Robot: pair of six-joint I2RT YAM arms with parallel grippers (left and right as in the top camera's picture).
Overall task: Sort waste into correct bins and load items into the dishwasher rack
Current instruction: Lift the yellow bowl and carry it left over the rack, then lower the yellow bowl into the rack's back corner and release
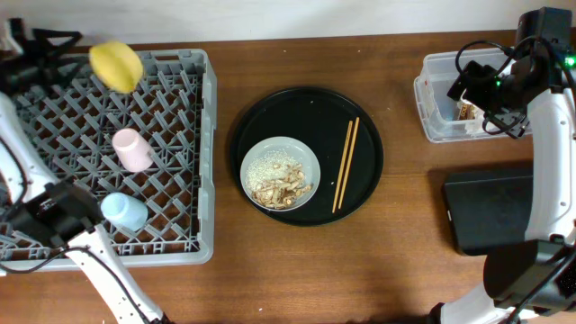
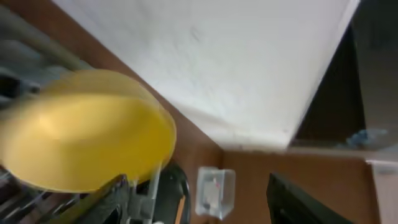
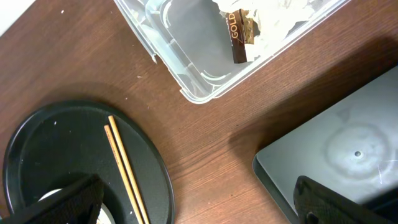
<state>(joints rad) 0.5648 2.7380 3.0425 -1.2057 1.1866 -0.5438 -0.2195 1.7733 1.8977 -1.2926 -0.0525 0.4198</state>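
My left gripper (image 1: pixel 76 56) is opening beside the small yellow bowl (image 1: pixel 116 65), which is tilted over the far edge of the grey dishwasher rack (image 1: pixel 205 135). The bowl (image 2: pixel 87 146) fills the left wrist view, next to the fingers (image 2: pixel 134 194). A pink cup (image 1: pixel 132 148) and a light blue cup (image 1: pixel 124 211) lie in the rack. The grey-green dish (image 1: pixel 301 155) holds rice and brown scraps (image 1: pixel 281 184). Chopsticks (image 1: pixel 346 165) lie beside it. My right gripper (image 3: pixel 199 211) is open and empty, hovering above the table near the clear tub (image 3: pixel 205 87), which holds the brown wrapper (image 3: pixel 238 36) and the white napkin (image 3: pixel 280 15).
The dish and chopsticks (image 3: pixel 124 168) sit on a large round black tray (image 1: pixel 369 193) at the table's middle. The shallow black rectangular tray (image 1: pixel 490 211) lies at the right, in front of the clear tub (image 1: pixel 432 121). It also shows in the right wrist view (image 3: pixel 336 149).
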